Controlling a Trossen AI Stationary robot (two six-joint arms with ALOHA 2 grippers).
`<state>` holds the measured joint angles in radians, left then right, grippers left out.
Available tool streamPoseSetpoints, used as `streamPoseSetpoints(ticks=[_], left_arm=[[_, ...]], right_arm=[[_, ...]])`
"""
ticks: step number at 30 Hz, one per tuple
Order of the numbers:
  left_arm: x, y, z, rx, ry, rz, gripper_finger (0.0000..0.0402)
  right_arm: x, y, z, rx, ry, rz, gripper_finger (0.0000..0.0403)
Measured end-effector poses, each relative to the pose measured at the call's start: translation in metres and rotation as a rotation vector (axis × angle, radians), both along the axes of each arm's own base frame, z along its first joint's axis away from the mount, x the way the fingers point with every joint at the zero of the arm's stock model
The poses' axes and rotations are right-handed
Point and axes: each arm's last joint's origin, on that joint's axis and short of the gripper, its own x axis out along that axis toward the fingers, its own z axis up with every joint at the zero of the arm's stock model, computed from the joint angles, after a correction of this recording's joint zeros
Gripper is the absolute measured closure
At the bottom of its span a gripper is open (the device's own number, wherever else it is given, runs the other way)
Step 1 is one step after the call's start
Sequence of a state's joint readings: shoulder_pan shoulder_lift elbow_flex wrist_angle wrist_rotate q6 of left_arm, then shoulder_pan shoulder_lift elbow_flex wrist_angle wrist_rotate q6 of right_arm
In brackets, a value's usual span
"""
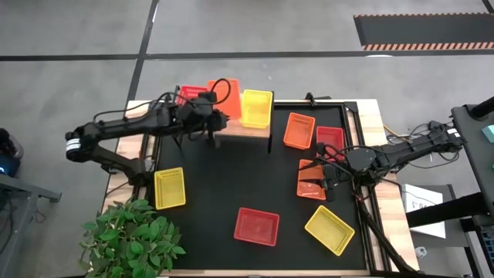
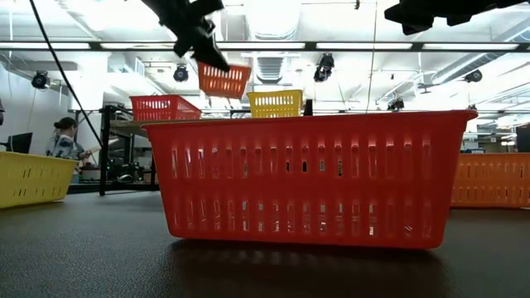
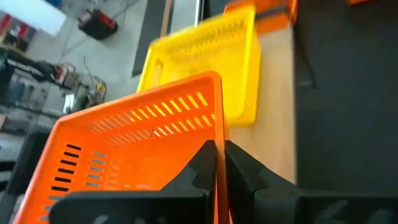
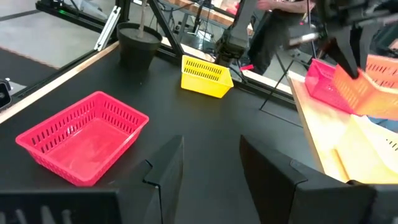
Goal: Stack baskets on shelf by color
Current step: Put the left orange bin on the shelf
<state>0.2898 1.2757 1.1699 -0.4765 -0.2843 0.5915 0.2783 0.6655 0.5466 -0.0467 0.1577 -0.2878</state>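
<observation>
My left gripper (image 1: 210,116) is shut on an orange basket (image 1: 225,94) and holds it above the wooden shelf (image 1: 245,133). It shows in the low view (image 2: 224,79) up in the air. A red basket (image 2: 166,106) and a yellow basket (image 2: 275,102) stand on the shelf on either side of it. My right gripper (image 1: 323,174) is open and empty over stacked orange baskets (image 1: 310,185) at the mat's right. My left gripper pinches one upright wall of the orange basket at its rim (image 3: 217,127), with one finger inside the basket and one outside. The fingers come from the table's left side. The basket is lifted clear of the shelf and tilted (image 2: 224,79).
On the black mat lie a yellow basket (image 1: 170,188), a red basket (image 1: 256,225), a yellow basket (image 1: 329,229), an orange basket (image 1: 299,130) and a red basket (image 1: 330,139). A potted plant (image 1: 131,235) stands at the near left corner. A person (image 2: 62,141) is beyond the table.
</observation>
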Motion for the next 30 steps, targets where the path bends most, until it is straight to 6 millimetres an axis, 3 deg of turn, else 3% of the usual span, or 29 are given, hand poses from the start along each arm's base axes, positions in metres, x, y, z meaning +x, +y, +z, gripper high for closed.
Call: streamPoseSetpoints(ticks=[13, 21, 30], left_arm=[[0.004, 0.032, -0.019, -0.007, 0.099, -0.023, 0.0402], [0.009, 0.036, -0.027, -0.042, 0.116, -0.038, 0.0399], [0.008, 0.035, -0.025, -0.047, 0.106, -0.048, 0.0338]], right_arm=[[0.0, 0.0, 0.0, -0.004, 0.0, 0.001, 0.0252], [0.0, 0.0, 0.0, -0.004, -0.001, 0.001, 0.0252], [0.0, 0.0, 0.0, -0.004, 0.0, 0.001, 0.0252]])
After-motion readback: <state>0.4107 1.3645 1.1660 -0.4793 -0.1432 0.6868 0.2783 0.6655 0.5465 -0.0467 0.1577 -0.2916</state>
